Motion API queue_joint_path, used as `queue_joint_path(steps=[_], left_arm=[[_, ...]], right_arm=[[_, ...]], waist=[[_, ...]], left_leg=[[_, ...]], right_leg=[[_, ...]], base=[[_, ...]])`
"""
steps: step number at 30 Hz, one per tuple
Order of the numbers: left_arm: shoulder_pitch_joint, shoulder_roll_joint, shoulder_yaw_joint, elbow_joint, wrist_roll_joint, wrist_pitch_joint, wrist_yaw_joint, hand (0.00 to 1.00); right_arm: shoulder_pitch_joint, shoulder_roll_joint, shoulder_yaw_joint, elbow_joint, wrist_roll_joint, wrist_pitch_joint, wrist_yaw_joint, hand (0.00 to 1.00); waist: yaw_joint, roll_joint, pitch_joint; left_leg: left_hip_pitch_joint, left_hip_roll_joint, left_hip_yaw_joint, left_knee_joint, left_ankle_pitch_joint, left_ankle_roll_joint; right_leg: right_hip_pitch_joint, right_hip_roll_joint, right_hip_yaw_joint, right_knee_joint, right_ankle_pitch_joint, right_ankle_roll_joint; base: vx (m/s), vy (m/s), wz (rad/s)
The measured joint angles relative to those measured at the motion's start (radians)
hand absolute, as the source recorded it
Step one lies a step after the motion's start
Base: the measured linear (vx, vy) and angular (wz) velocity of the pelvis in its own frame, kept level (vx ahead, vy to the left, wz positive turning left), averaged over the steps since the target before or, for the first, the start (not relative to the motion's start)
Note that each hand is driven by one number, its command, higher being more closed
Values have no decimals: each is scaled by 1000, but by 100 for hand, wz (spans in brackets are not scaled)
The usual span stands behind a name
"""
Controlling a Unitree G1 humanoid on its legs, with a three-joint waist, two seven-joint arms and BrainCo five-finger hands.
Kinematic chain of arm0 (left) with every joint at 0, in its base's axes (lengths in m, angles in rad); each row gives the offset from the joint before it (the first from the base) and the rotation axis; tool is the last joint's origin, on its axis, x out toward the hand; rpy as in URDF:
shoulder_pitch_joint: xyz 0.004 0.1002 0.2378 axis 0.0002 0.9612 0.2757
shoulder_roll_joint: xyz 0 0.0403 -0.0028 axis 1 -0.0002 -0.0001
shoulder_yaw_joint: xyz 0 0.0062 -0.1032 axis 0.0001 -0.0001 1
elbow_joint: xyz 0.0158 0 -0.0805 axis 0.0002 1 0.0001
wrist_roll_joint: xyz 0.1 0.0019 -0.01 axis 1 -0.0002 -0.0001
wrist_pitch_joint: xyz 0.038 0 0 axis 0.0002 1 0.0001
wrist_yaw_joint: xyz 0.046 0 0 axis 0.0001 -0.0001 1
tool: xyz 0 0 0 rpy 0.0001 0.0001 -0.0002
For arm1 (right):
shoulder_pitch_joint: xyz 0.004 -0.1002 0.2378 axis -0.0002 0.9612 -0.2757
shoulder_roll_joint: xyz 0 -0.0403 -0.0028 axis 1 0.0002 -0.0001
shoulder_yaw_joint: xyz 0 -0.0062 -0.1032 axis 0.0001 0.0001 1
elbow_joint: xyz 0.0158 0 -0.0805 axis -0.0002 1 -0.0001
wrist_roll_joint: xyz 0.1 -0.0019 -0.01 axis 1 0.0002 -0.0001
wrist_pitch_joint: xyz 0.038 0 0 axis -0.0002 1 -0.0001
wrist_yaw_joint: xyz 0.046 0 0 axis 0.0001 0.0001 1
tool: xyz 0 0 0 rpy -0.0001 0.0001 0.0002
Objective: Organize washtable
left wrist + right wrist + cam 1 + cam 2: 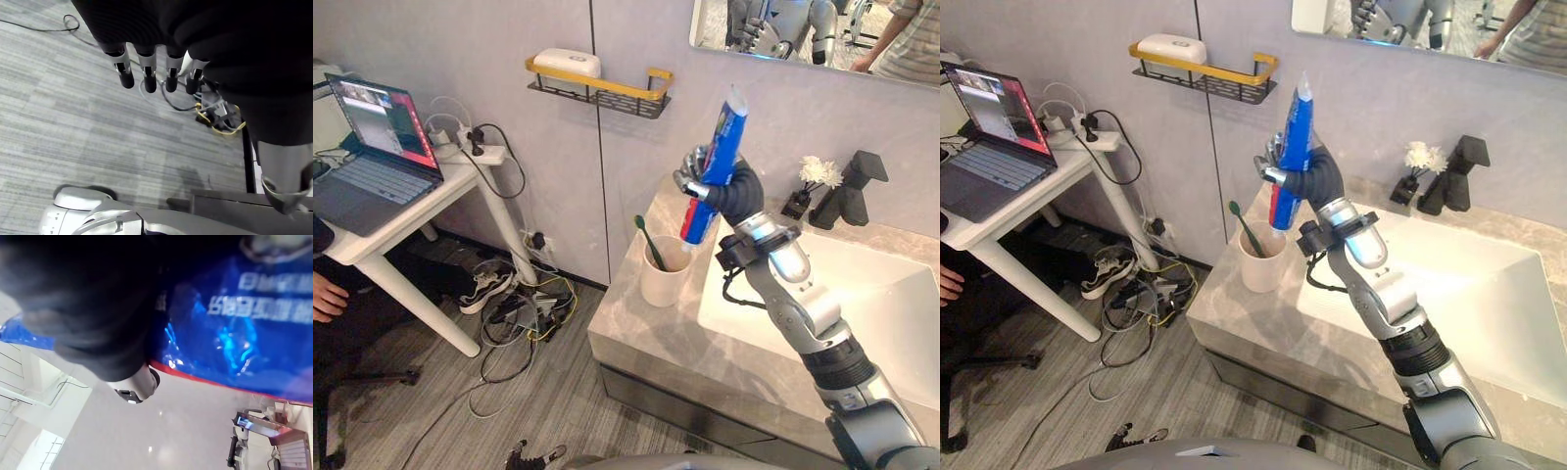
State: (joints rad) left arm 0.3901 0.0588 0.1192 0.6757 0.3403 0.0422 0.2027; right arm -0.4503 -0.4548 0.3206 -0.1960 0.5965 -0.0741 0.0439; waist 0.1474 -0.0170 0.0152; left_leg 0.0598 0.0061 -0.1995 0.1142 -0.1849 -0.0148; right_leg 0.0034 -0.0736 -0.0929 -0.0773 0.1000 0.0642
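The right hand [697, 179] has its fingers curled round a blue plastic toothpaste tube with a red lower end [720, 147]. It holds the tube nearly upright over a cream round cup [664, 279]. The tube's red end is above the cup's mouth. A green toothbrush [648, 240] leans in the cup. The cup stands on the grey stone table [646, 338], just beside the white sink basin [881, 304]. A black angular faucet [857, 186] and a small vase of white flowers [818, 176] stand at the wall. The left hand [146, 73] hangs over the grey floor, fingers straight and side by side, holding nothing.
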Motion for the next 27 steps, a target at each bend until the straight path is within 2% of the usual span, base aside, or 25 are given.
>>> queue_joint_path(steps=[9, 12, 24, 27], left_arm=[[-1, 0, -1, 12, 0, 0, -1, 0], [-1, 0, -1, 21, 0, 0, -2, 0], [-1, 3, -1, 29, -1, -3, -12, 0], [-1, 6, -1, 31, -1, -3, -15, 0]], right_arm=[[3, -1, 27, 0, 0, 2, 0, 100], [3, -2, 40, 1, 0, 15, 1, 100], [3, -5, 53, 9, -1, 18, 0, 100], [3, -6, 69, 11, -31, 20, -1, 100]], waist=[[0, 11, 7], [1, 14, 9], [2, 7, 13], [2, 4, 15]], left_leg=[[0, 0, 0, 0, 0, 0], [0, 0, -1, 0, 0, 0], [-2, 0, -6, -1, 0, 0], [-3, 0, -8, -1, 0, 0]], right_leg=[[0, 0, 0, 0, 0, 0], [0, 0, -1, 0, 0, 0], [1, 0, -5, -1, 0, 0], [1, -1, -6, -1, 0, 0]], base=[[0, 0, 0], [0, 0, 0], [0, 0, 0], [0, 0, 0]])
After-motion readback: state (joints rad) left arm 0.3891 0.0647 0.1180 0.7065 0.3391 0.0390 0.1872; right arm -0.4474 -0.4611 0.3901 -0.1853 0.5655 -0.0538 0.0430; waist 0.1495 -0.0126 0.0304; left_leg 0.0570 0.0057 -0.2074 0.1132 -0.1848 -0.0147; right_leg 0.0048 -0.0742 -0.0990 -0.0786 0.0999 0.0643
